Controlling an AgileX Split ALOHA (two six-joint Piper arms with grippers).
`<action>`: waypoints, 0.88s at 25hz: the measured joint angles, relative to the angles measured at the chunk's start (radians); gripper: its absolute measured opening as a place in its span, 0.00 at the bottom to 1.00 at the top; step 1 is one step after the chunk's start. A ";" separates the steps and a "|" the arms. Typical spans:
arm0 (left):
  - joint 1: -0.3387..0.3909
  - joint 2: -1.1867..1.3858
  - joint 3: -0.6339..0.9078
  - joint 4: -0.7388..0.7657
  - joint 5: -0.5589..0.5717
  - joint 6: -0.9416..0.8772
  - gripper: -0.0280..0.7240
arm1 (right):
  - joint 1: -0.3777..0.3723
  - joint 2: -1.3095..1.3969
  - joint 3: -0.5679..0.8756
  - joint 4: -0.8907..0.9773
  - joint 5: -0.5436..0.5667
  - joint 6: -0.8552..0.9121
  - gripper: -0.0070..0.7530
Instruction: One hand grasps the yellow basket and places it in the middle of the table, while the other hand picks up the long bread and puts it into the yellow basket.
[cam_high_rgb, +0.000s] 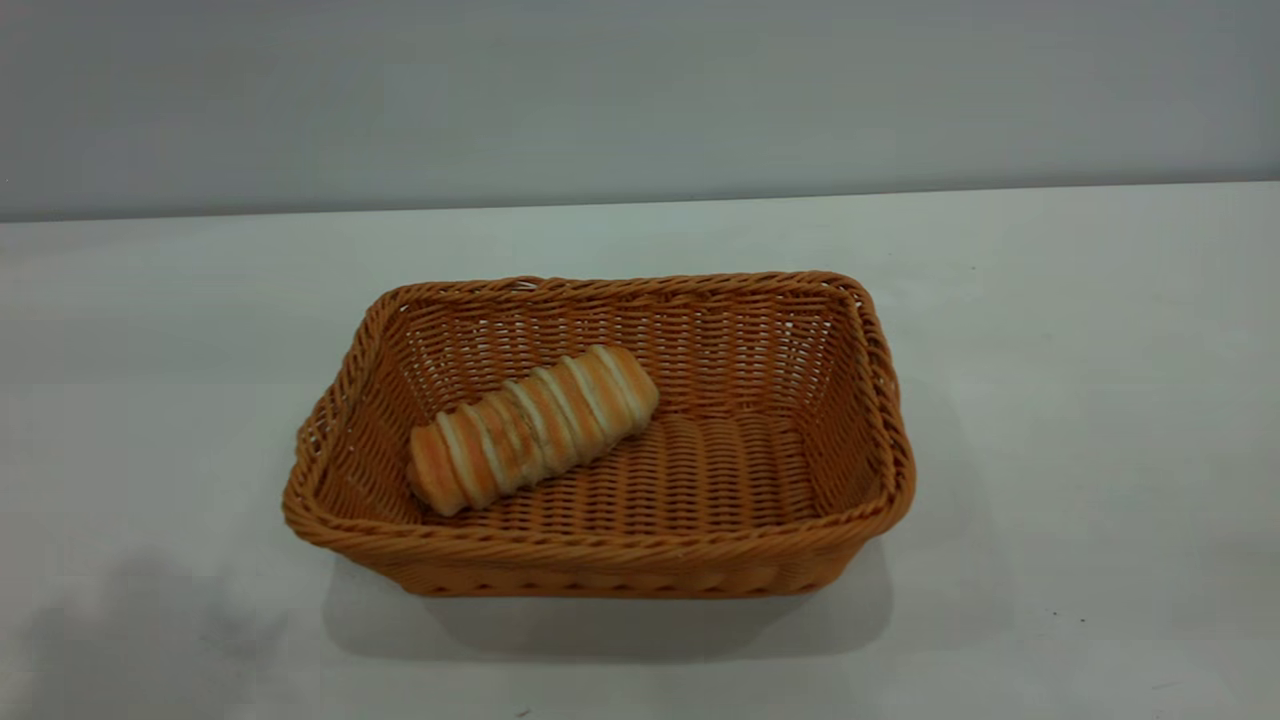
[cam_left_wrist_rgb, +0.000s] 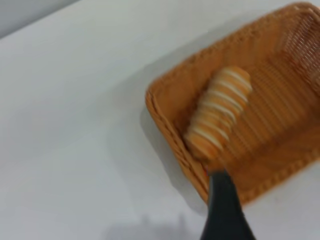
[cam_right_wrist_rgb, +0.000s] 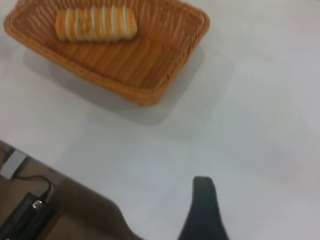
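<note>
Left wrist view: long bread (cam_left_wrist_rgb: 218, 112) in yellow basket (cam_left_wrist_rgb: 172, 127), beyond left fingers (cam_left_wrist_rgb: 223, 210), opening indiscernible.

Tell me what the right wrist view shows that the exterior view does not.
Only the right wrist view shows a dark finger of the right gripper over bare table, well apart from the basket, plus the table's edge with a black cable and box below it. Only the exterior view shows the grey wall behind the table; no arm appears there. Both show the yellow basket on the table with the long bread lying inside, toward one end.
</note>
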 joint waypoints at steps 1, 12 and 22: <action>0.001 -0.037 0.016 0.001 0.026 0.000 0.74 | 0.000 -0.021 0.020 -0.005 0.004 0.003 0.78; 0.001 -0.401 0.187 0.005 0.163 -0.015 0.74 | 0.000 -0.206 0.102 -0.105 0.068 0.047 0.78; 0.001 -0.726 0.276 0.039 0.363 -0.082 0.74 | 0.000 -0.219 0.129 -0.111 0.084 0.058 0.78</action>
